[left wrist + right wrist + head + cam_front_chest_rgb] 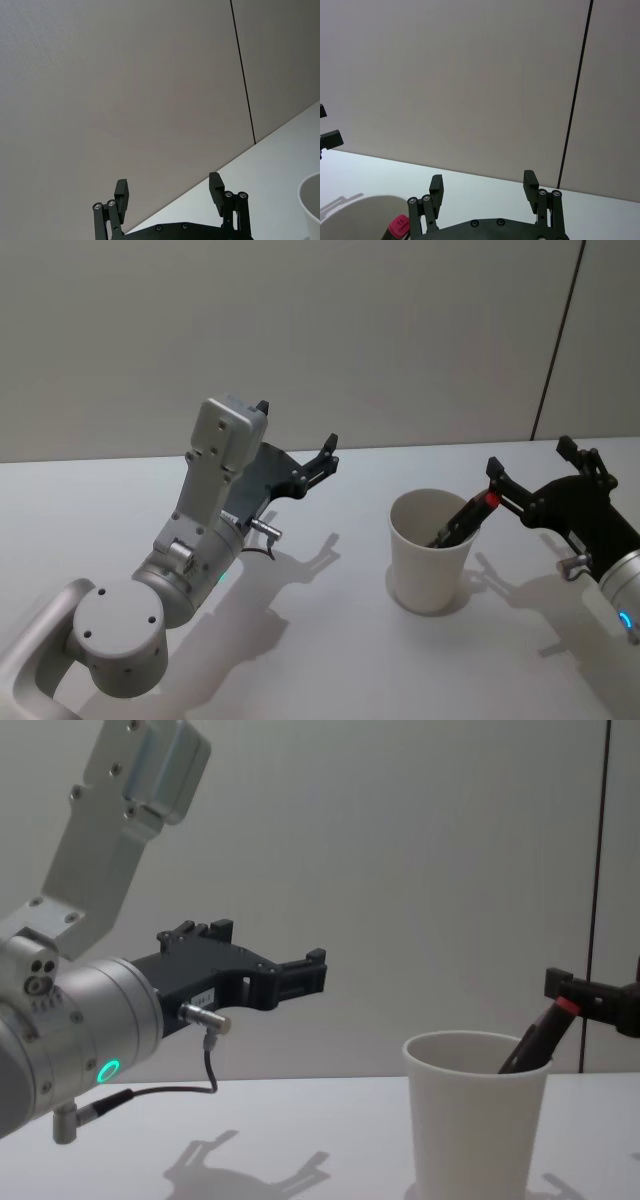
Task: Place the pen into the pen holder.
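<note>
The pen holder [430, 558], a plain white tapered cup, stands on the table right of centre, seen from the side as the pen holder [475, 1120]. A dark pen [462, 521] with a red end leans inside it against the rim on the right. My right gripper [528, 458] hovers open just beyond that rim, one of its fingers [562, 986] beside the pen's red end [567, 1006]. In the right wrist view the right gripper [482, 182] is empty, the pen [397, 226] outside its fingers. My left gripper [297, 426] hangs open and empty left of the cup, raised above the table.
The white table [330, 660] runs back to a plain wall with a dark vertical seam [560, 335] at the right. My left arm's grey body [160, 580] fills the near left. A cable [190, 1080] hangs under the left wrist.
</note>
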`<control>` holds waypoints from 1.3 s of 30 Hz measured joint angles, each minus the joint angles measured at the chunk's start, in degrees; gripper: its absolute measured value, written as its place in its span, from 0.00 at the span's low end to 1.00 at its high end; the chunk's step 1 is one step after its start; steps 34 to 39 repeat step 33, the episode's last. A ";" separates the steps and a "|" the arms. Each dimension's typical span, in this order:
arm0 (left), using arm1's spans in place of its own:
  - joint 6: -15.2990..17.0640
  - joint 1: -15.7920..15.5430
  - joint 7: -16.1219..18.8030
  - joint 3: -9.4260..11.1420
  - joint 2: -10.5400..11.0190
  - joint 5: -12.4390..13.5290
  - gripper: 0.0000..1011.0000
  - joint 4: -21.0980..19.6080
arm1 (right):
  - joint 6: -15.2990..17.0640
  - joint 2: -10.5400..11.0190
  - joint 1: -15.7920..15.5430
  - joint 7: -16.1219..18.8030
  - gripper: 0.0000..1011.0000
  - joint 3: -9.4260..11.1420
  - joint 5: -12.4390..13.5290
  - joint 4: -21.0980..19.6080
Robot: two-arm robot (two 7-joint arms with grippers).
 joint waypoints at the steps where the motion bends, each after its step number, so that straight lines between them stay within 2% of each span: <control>1: 0.00 0.00 0.00 0.00 0.00 0.00 0.99 0.00 | 0.00 0.00 0.00 0.00 0.99 0.00 0.00 0.00; 39: -0.02 0.00 0.02 0.00 -0.02 0.02 0.99 0.03 | 0.00 0.00 0.00 0.00 0.99 0.00 0.00 0.00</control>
